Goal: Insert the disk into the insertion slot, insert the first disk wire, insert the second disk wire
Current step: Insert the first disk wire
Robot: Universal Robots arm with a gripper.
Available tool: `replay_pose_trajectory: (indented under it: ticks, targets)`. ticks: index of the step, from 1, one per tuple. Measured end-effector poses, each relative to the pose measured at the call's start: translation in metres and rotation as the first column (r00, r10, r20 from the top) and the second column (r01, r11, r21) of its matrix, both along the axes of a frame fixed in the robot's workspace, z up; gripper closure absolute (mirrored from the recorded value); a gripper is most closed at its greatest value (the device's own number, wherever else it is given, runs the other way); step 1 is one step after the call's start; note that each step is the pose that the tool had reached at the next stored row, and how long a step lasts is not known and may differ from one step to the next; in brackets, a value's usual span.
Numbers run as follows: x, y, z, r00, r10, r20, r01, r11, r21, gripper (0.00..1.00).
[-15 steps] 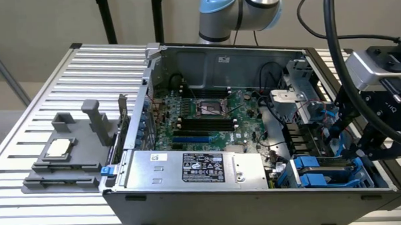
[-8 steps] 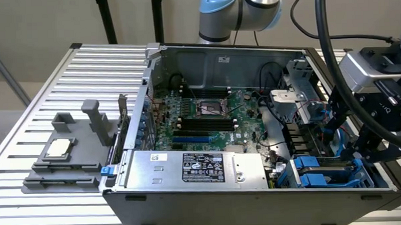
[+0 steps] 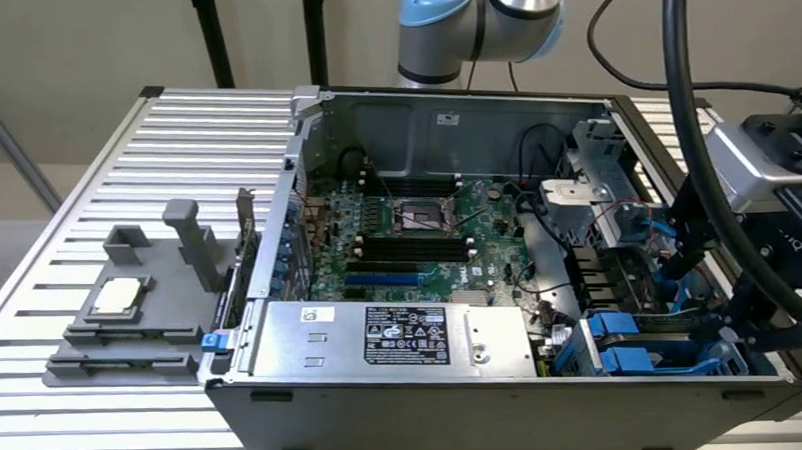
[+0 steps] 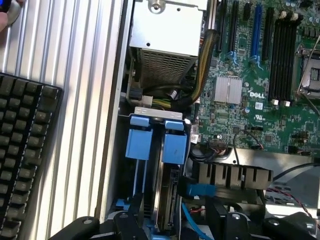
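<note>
Your black tool (image 4: 177,221) stands open astride the silver-grey, blue-framed disk (image 4: 167,200), seated in the dark metal insertion slot (image 4: 152,190); blue wire plug (image 4: 200,190) seating unclear.

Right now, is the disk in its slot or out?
In: the disk sits down in the cage, its blue tab level with the neighbouring tab.
</note>
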State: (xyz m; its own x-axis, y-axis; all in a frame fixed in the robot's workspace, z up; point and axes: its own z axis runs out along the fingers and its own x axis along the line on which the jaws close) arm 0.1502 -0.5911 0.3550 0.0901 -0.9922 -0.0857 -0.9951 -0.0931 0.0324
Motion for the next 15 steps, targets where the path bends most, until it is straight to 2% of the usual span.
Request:
replay_pose_trajectory:
  ticks: [5,11,13,15]
  targets:
    - [0.008,-0.0038,-0.002,1.0,0.0,-0.0065,0.0,1.0,0.0084,0.39]
    - [0.016,-0.0047,-0.0066,1.0,0.006,-0.0077,-0.006,0.9998,0.0184,0.39]
    - [0.019,-0.0048,-0.0079,0.9999,0.009,-0.0076,-0.009,0.9997,0.0234,0.39]
    - [0.02,-0.0048,-0.0088,0.9999,0.014,-0.0075,-0.013,0.9994,0.0307,0.39]
